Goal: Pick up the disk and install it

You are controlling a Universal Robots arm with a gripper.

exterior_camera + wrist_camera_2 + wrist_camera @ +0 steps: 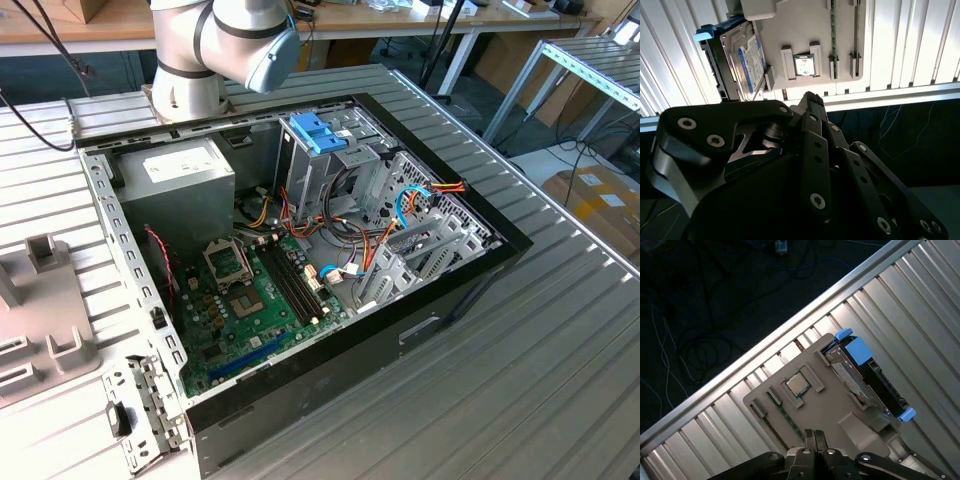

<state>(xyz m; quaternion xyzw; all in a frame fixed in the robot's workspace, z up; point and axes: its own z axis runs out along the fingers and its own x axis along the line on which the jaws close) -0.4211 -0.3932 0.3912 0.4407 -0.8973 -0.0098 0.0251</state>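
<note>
The disk [742, 62] [862, 371] is a silver-black drive with a white-and-blue label and blue side rails. It stands on edge in a slot of a grey holder plate [805, 25] [827, 415] on the ribbed metal table. In both wrist views my gripper [811, 97] [813, 434] hovers above the holder, off to one side of the disk and not touching it. Its black fingers are pressed together with nothing between them.
The holder also carries a square processor chip [804, 65] [796, 385] and a memory stick [784, 415]. The exterior view shows the open computer case [300, 250], its drive cage with a light-blue top [320, 130], the grey power supply [185, 175] and the arm's base [200, 60]. The table edge [790, 325] drops to a dark floor.
</note>
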